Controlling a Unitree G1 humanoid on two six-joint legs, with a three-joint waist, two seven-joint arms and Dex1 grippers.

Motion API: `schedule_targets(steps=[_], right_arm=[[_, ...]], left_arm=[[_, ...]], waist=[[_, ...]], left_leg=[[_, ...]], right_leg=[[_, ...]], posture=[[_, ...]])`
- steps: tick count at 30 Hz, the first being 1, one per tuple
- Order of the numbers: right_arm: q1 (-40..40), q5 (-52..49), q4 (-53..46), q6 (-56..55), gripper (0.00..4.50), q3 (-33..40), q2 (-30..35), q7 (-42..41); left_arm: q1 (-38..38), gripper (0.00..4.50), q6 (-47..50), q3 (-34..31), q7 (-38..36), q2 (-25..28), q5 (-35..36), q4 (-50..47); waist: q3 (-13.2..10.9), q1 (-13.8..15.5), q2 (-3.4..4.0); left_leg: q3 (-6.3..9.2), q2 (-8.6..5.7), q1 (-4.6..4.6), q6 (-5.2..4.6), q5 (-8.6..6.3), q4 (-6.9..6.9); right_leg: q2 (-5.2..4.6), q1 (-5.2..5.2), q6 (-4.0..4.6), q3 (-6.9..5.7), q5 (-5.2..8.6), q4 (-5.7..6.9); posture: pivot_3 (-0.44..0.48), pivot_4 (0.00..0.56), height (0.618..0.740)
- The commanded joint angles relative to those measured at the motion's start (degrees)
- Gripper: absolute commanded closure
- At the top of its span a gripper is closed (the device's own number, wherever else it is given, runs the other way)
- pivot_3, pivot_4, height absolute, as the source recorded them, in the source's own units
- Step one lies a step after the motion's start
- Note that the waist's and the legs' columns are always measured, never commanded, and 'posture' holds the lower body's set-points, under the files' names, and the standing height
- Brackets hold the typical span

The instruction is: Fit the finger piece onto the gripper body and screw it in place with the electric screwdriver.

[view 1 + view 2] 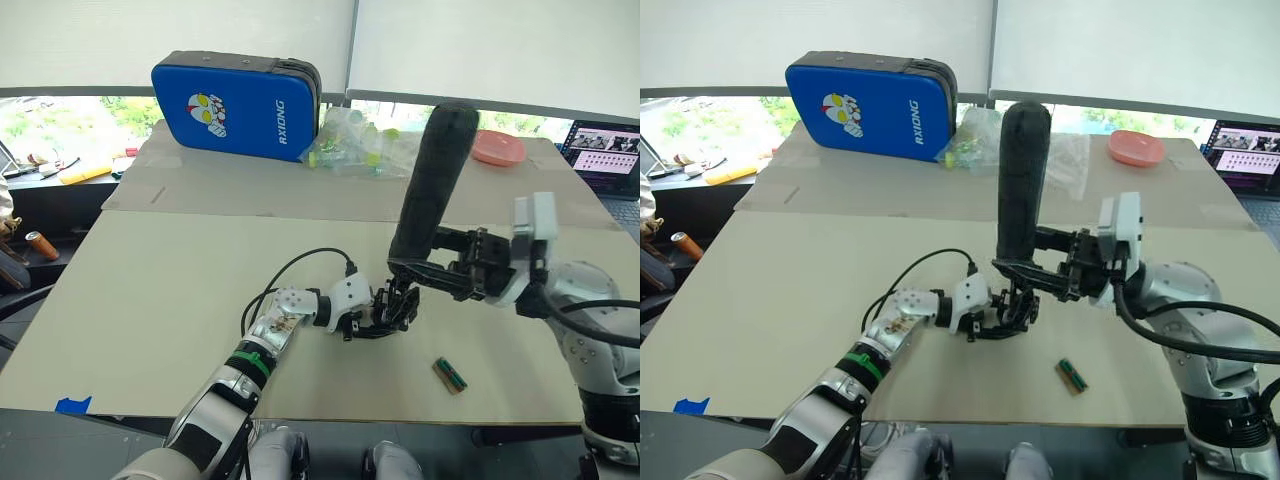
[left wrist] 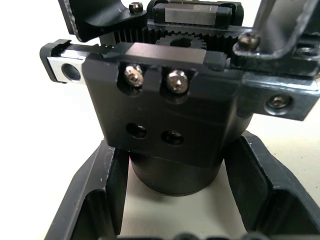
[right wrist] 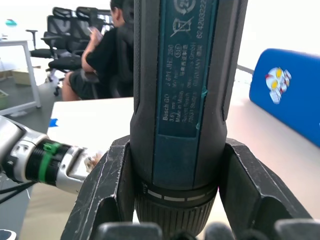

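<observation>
Right claw (image 1: 415, 268) clamped on screwdriver (image 1: 432, 180), held near upright, bit end down over body (image 1: 392, 310). Left claw (image 1: 1005, 315) closed around body's round base on table (image 1: 150, 300), steadying it; fingers (image 2: 100, 200) snug against both sides in wrist view. Two screws (image 2: 170, 81) seated in top bracket, two empty holes below. Finger piece not made out as loose part; likely already on body, cannot tell. Judged just done screwing. For clean driving: keep driver axis in line with screw, press straight down, hold base firm against twist, avoid slipping bit off head. Spare battery (image 1: 449, 375) lying nearby, well apart.
</observation>
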State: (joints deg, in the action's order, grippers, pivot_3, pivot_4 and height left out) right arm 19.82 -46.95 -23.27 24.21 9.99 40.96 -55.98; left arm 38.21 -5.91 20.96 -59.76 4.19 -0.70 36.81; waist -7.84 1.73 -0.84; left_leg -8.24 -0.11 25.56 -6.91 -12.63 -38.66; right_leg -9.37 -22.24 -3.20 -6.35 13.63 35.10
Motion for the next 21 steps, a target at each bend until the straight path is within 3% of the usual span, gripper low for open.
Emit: schedule_targets(steps=[1, 9, 11, 14, 21], right_arm=[[2.1, -4.4, -3.1, -0.2, 2.56, 5.3, 1.8, -0.9], [2.1, -7.9, -5.9, 0.3, 2.56, 8.3, 3.1, 0.1], [2.0, -8.8, -6.8, 0.5, 2.56, 8.9, 3.3, 0.7], [2.0, -10.7, -8.9, 1.5, 2.56, 10.4, 4.1, 2.1], [-1.2, -18.9, -16.3, 5.0, 2.56, 19.2, 8.3, 10.5]], left_arm=[[-1.2, 2.22, 1.2, 1.4, 0.3, 0.4, -1.7, 0.7], [-1.1, 2.22, 2.9, 1.6, -0.5, 1.0, -1.3, 0.6], [-1.3, 1.16, 3.9, 1.1, -0.3, 1.0, -0.9, 0.2], [-2.0, 0.03, 4.7, 0.2, -0.1, 2.2, -0.3, -1.4], [-6.4, 0.03, 3.3, -3.7, -6.1, 10.5, 5.2, -12.0]], waist=[[0.0, 0.1, 0.0], [0.0, 0.4, 0.0], [0.0, 0.4, 0.0], [0.0, 0.4, 0.0], [-0.1, -0.6, 0.06]], left_leg=[[0.0, 0.0, 0.0, -0.01, -0.01, 0.0], [0.0, 0.01, 0.0, -0.02, -0.01, 0.0], [-0.01, 0.0, 0.0, -0.03, -0.02, 0.0], [-0.01, 0.01, 0.0, -0.03, -0.02, 0.0], [0.0, 0.1, -0.03, 0.12, 0.03, 0.17]], right_leg=[[-0.01, 0.0, 0.0, 0.0, 0.0, -0.01], [-0.03, 0.0, 0.0, -0.05, -0.02, -0.01], [-0.04, 0.0, 0.0, -0.07, -0.02, -0.01], [-0.04, -0.01, 0.0, -0.07, -0.02, -0.01], [-0.1, -0.05, 0.15, -0.39, -0.1, -0.04]], posture=[[0.0, 0.15, 0.74], [0.0, 0.15, 0.74], [0.0, 0.15, 0.74], [0.0, 0.15, 0.74], [0.0, 0.15, 0.74]])
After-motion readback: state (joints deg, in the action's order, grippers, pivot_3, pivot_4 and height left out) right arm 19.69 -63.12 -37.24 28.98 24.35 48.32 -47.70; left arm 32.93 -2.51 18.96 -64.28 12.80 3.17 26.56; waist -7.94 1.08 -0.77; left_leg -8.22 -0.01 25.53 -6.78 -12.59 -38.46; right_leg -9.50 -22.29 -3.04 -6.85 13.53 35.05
